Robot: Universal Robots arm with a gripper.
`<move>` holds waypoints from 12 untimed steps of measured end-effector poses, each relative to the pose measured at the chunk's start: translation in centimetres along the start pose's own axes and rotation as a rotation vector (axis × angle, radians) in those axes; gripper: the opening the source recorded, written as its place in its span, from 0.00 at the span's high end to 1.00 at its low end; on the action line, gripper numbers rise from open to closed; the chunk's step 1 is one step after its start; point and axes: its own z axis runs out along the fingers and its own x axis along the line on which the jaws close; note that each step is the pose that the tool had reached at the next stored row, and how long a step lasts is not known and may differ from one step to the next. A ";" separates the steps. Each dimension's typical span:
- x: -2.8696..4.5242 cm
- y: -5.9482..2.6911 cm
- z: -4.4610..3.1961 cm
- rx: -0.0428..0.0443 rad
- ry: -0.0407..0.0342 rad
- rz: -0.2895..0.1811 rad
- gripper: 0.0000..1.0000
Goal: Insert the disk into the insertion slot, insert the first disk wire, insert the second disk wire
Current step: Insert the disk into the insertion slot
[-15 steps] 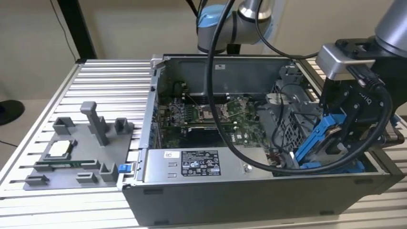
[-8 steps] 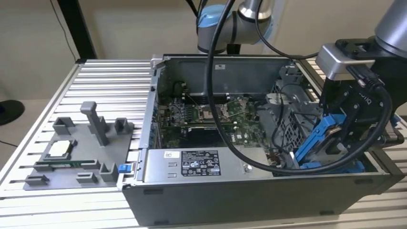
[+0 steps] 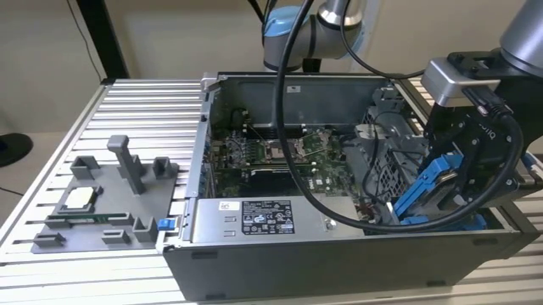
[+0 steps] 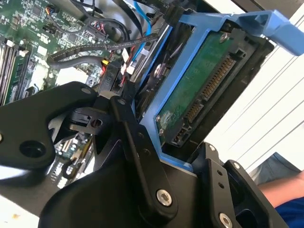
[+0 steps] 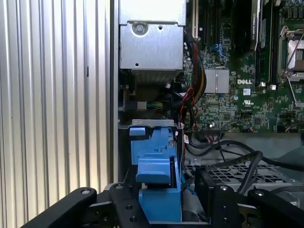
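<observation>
The disk (image 3: 434,181) sits tilted, its blue frame between the pincer's open fingers, at the exterior view's lower right, its lower end at the slot (image 3: 474,222). Seating is judged unfinished, and both wires seemingly remain.

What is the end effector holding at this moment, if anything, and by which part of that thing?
The end effector holds nothing: its open fingers sit around the disk's blue carrier frame, near one end.

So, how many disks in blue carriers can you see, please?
1: the disk, between the gripper's open fingers at the exterior view's right; others may be hidden.
</observation>
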 end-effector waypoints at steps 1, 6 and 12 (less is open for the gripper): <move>0.00 0.00 0.00 -0.0002 0.0000 0.000 0.00; 0.00 0.00 0.00 -0.0005 0.0000 0.000 1.00; -0.06 0.01 -0.38 -0.0006 -0.0007 0.000 1.00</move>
